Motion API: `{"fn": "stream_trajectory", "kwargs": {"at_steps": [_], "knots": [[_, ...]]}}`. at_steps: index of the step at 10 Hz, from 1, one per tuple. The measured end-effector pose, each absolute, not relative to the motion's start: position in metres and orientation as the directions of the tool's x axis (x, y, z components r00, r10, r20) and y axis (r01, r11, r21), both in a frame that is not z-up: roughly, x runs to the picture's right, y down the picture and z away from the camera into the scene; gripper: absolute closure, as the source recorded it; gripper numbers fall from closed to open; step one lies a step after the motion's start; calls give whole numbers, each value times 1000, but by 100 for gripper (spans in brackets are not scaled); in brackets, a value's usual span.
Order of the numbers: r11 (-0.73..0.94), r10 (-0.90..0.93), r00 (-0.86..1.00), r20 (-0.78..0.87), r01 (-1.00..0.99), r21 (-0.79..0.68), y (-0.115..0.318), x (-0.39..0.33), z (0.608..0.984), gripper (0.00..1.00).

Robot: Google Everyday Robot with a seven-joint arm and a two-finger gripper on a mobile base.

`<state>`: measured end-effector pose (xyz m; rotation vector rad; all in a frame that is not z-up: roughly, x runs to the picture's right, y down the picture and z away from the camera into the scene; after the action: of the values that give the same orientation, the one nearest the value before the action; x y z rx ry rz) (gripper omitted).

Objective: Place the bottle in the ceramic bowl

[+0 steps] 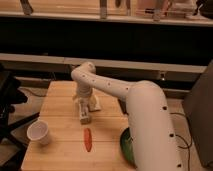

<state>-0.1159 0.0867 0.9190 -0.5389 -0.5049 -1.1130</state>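
Bottle (85,116) lies mid-desk, nearer the back edge, directly beneath the hand (84,104); whether the hand grips it, I cannot tell. Probably light, stiff, smooth plastic: best taken across its middle.

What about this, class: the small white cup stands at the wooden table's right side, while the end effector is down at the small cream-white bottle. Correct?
No: the camera view shows the small white cup on the wooden table's left side. The end effector is down at the small cream-white bottle.
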Motion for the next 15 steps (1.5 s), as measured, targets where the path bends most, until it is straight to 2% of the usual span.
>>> {"fn": "stream_trajectory", "kwargs": {"at_steps": [8,9,12,13,14,15], "knots": [[338,-695,362,621,927,-163,95,-109,922,20],[338,-694,364,622,926,-165,97,-108,922,24],[342,-690,369,622,924,-169,98,-103,921,54],[342,-690,369,622,924,-169,98,-103,921,55],[344,-690,370,622,924,-168,99,-104,921,72],[344,-689,371,622,924,-170,100,-104,921,79]]}}
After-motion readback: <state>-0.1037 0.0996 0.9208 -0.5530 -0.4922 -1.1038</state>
